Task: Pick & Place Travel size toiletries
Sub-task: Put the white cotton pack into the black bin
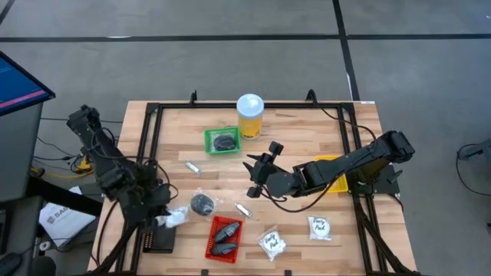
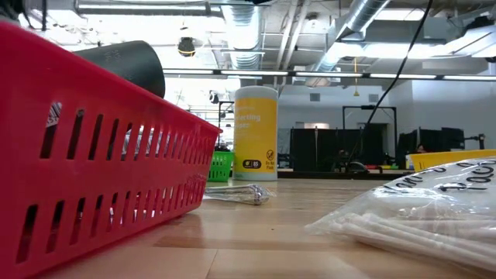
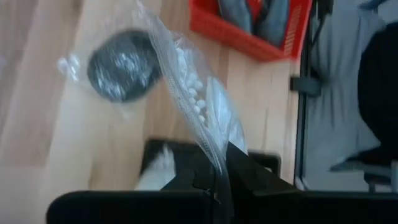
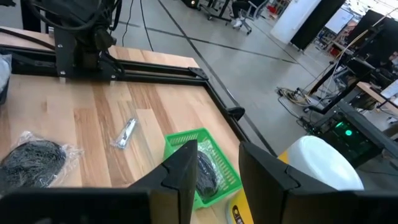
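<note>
Left gripper pinches sachet; puck beside.

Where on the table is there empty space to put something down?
Bare wood lies between the yellow jar and the table's right rail, and between the green tray and the left rail. The front is crowded: red tray, white sachets, dark puck.

The desk carries four trays, green, red, yellow and black, one yellow jar, three white sachets, two silvery tubes, one bagged dark puck, and two arms.
</note>
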Controlling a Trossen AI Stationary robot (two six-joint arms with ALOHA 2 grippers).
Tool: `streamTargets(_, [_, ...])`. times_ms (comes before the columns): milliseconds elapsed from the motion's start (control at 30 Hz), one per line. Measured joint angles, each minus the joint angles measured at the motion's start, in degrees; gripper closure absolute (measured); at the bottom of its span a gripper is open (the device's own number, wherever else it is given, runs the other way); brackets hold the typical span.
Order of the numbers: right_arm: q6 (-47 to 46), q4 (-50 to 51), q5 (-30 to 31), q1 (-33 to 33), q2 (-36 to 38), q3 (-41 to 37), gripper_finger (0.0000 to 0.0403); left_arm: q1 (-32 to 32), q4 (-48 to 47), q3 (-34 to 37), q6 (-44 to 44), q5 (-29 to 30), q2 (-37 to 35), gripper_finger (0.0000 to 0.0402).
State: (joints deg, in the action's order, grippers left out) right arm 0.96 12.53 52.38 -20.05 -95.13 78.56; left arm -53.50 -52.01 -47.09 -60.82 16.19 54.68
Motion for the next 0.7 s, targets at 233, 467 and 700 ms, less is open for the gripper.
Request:
streamTargets(233, [-1.0, 0.6, 0.0, 0.3, 0.0, 0.0, 0.0294, -7.2, -0.6, 0.0, -8.4, -0.3, 0.0, 0.04])
streamTargets(467, [-1.0, 0.6, 0.0, 0.7, 0.0, 0.0, 0.0294, -13.2, -2.8, 0.0, -19.1, -0.7, 0.0, 0.04])
streamTargets(700, [-1.0, 0.5, 0.0, 0.7, 0.0, 0.0, 0.0294, -16.1, -5.3, 0.0, -25.0, -1.0, 0.7, 0.04])
